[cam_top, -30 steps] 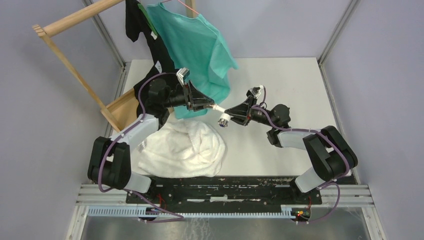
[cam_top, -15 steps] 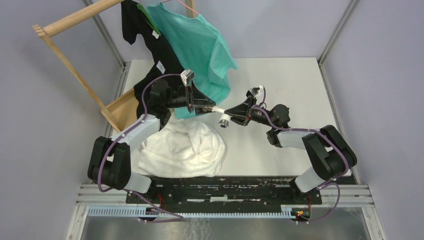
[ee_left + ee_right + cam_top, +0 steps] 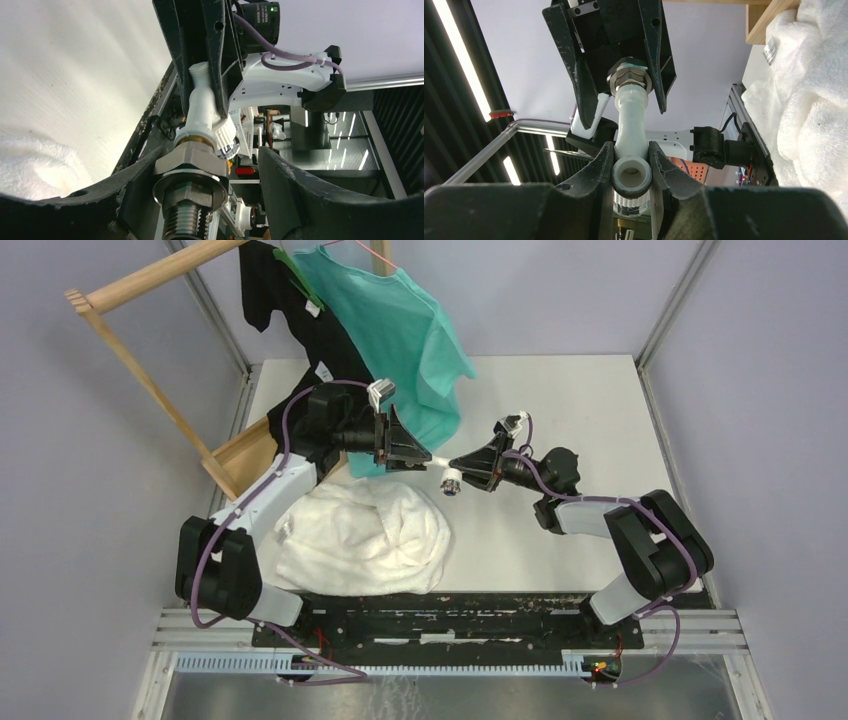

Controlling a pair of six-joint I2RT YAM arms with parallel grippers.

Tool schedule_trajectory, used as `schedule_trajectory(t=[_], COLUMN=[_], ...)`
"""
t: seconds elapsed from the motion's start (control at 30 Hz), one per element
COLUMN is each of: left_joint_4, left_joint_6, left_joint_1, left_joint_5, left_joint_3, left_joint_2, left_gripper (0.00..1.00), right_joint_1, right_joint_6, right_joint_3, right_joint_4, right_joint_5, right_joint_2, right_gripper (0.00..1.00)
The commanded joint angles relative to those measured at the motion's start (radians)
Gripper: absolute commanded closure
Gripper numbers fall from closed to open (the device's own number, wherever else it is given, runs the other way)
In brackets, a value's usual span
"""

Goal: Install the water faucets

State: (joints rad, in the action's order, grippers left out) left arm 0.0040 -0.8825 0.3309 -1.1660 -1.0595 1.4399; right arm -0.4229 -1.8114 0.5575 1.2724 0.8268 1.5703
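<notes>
White plastic forms the spout [image 3: 631, 122], which is held in the air above the table [image 3: 570, 400] and bridges the two end effectors. The right end effector [image 3: 453, 471] is clenched on it. In the right wrist view its two fingers [image 3: 599, 167] press against either side of the spout's round open end.

The spout's other end runs straight into the silver threaded fitting [image 3: 192, 175], and a brass-coloured collar [image 3: 196, 141] shows where the two meet. The fitting sits between the fingers of the left end effector [image 3: 426, 456], with its threaded stub pointing back toward that wrist. One left finger [image 3: 135, 175] touches the fitting's hexagonal nut. On the other side, the left wrist view shows a gap between the fitting's flange and the opposite finger. I cannot tell whether the left end effector is clamping the fitting or only cradling it.

A teal shirt [image 3: 400, 330] hangs just behind the left end effector, on the side away from the arm bases. In the top view the end effector overlaps its lower hem, but contact cannot be judged. A black garment [image 3: 265, 285] hangs further left of the shirt, by a wooden rack [image 3: 150, 390]. Below the left end effector, toward the bases, a crumpled white towel [image 3: 360, 535] lies on the table. It reaches nearly under the place where the spout is held.
</notes>
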Motion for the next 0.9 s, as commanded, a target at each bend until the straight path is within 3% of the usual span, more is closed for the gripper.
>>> schedule_trajectory(t=[0.0, 0.6, 0.8, 0.87], left_joint_4=[-0.076, 0.068, 0.108, 0.110], left_joint_6=[0.117, 0.005, -0.028, -0.030], left_joint_1=[-0.019, -0.034, -0.033, -0.033], left_joint_5=[-0.080, -0.052, -0.058, -0.058], left_joint_3=[-0.051, -0.009, -0.002, 0.000], left_joint_2=[-0.041, -0.044, -0.038, -0.036], left_gripper=[0.29, 0.29, 0.45, 0.57], right_joint_1=[0.030, 0.056, 0.055, 0.055], right_joint_6=[0.023, 0.013, -0.001, 0.000], right_joint_3=[-0.004, 0.062, 0.075, 0.074], right_joint_4=[0.026, 0.047, 0.062, 0.062], right_joint_5=[-0.028, 0.054, 0.102, 0.107], right_joint_2=[-0.008, -0.006, -0.001, 0.000], right_gripper=[0.99, 0.99, 0.99, 0.99])
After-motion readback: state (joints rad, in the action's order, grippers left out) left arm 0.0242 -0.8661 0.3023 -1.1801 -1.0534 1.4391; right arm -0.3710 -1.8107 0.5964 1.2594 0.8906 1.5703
